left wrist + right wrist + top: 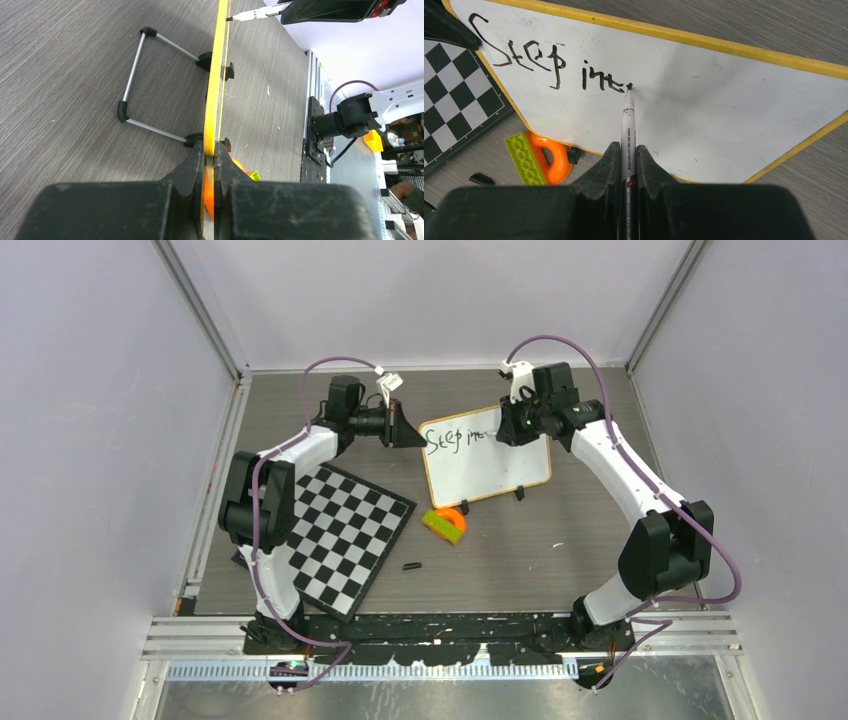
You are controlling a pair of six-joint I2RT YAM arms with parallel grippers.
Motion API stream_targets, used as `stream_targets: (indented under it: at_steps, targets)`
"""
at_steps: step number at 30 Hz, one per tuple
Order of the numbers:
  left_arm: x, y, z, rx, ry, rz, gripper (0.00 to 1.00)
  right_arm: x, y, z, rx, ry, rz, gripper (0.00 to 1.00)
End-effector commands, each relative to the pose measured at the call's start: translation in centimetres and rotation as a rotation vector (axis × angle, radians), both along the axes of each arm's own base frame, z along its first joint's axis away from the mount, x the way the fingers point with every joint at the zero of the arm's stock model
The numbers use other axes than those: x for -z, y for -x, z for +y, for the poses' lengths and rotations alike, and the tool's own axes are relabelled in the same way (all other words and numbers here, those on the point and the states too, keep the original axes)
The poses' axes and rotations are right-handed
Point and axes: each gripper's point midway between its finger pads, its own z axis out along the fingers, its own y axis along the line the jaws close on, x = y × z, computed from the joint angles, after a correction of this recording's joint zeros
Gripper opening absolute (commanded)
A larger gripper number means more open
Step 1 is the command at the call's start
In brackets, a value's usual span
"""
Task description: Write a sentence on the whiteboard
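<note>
Nearest your arm bases, on the left, a black-and-white chequered board point(340, 535) lies flat on the grey table point(560, 570), turned corner-on. Just right of its near corner there is a small black piece point(411, 566), maybe a marker cap, but it is too small to be sure. A little farther in, a lime-green studded brick point(526, 159) lies against an orange curved piece point(555, 159). Both sit just in front of the whiteboard's lower left corner, and the orange piece is right by one black foot.

The whiteboard point(490, 465) stands mid-table between your two arms. It leans back on a wire stand point(131, 80) whose legs run out behind it.

Your left gripper point(210, 152) is clenched on the whiteboard's left edge. In the left wrist view both fingers pinch the yellowish frame, seen edge-on.

Your right gripper point(627, 150) is grasping a marker point(628, 117), barrel straight out between the fingers. The marker tip touches the white face just after the last stroke.

The sentence point(549, 70) sits in the board's upper left, in dark handwriting, and reads "Step int". The marker tip is at its right end.

Both wrists are at the far part of the table, either side of the board's top edge.
</note>
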Motion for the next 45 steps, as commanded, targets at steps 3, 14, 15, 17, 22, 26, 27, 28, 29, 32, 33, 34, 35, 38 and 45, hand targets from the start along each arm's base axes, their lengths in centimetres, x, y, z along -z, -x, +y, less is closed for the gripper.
stream_targets:
  at_steps: [3,14,15,17,22,26,27,28,29,32,33,34,35,38,45]
  targets:
    - [-1.5,0.3,-0.4,0.017,0.001,-0.074,0.0,-1.8,-1.1,0.5,-0.001,-0.034,-0.063,0.0]
    - [-1.3,0.3,-0.3,0.016,-0.001,-0.071,0.0,-1.1,0.0,-0.3,-0.005,0.003,-0.055,0.0]
    - [-1.3,0.3,-0.3,0.016,-0.001,-0.072,0.0,-1.1,-0.1,-0.4,-0.002,0.009,-0.057,0.0]
    - [-1.4,0.3,-0.3,0.016,-0.001,-0.074,0.0,-1.3,-0.1,-0.7,0.003,0.019,-0.064,0.0]
    - [-1.4,0.3,-0.3,0.016,-0.001,-0.073,0.0,-1.9,-0.5,-1.2,0.014,0.041,-0.08,0.0]
    - [-1.5,0.3,-0.3,0.016,0.0,-0.076,0.0,-2.3,-0.7,-1.5,0.016,0.056,-0.089,0.0]
    - [-1.5,0.3,-0.3,0.016,0.001,-0.077,0.0,-2.3,-0.7,-1.6,0.019,0.059,-0.09,0.0]
    - [-1.5,0.3,-0.4,0.017,0.001,-0.077,0.0,-2.4,-0.8,-1.6,0.02,0.061,-0.093,0.0]
    - [-1.5,0.3,-0.3,0.016,0.001,-0.076,0.0,-2.5,-0.9,-1.6,0.02,0.062,-0.096,0.0]
    - [-1.5,0.3,-0.3,0.016,0.001,-0.076,0.0,-2.8,-1.2,-1.5,0.025,0.056,-0.102,0.0]
    - [-1.5,0.3,-0.4,0.016,0.001,-0.077,0.0,-3.0,-1.3,-1.4,0.026,0.051,-0.106,0.0]
    - [-1.5,0.3,-0.4,0.016,0.001,-0.077,0.0,-3.1,-1.4,-1.4,0.029,0.047,-0.11,0.0]
    - [-1.5,0.3,-0.4,0.016,0.002,-0.078,0.0,-3.2,-1.6,-1.3,0.03,0.041,-0.112,0.0]
    - [-1.6,0.3,-0.4,0.015,0.002,-0.079,0.0,-3.3,-1.8,-0.9,0.025,0.026,-0.106,0.0]
    - [-1.5,0.3,-0.4,0.015,0.002,-0.078,0.0,-2.9,-1.6,0.7,-0.007,-0.015,-0.068,0.0]
